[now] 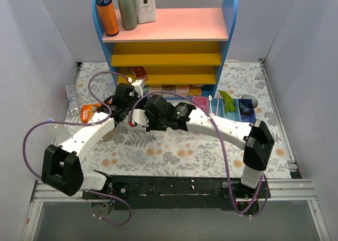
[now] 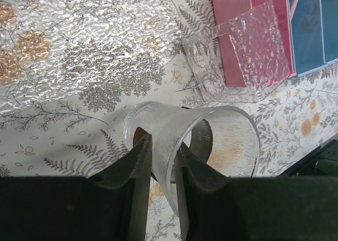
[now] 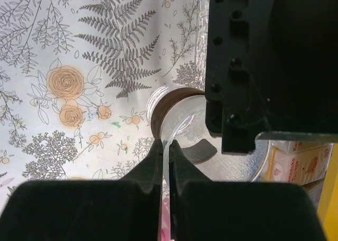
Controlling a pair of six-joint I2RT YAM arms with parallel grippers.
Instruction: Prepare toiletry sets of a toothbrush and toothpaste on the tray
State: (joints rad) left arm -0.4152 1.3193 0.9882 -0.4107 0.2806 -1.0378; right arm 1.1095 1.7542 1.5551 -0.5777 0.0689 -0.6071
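Both arms meet over the middle of the flowered surface (image 1: pixel 174 146), each at the same clear frosted cup (image 2: pixel 227 140). The left gripper (image 2: pixel 162 146) has its two fingers closing on the cup's wall, one inside and one outside. The right gripper (image 3: pixel 166 146) is clamped on the thin rim at another spot. The cup is tilted, its mouth turned sideways (whether it touches the surface I cannot tell). The clear textured tray (image 2: pixel 79 35) lies on the surface just beyond it. Well to the right, green toothpaste tubes (image 1: pixel 227 101) sit in the blue bin (image 1: pixel 248 116), with thin white toothbrushes (image 1: pixel 210 104) just beside them, next to the pink bin (image 1: pixel 200 103).
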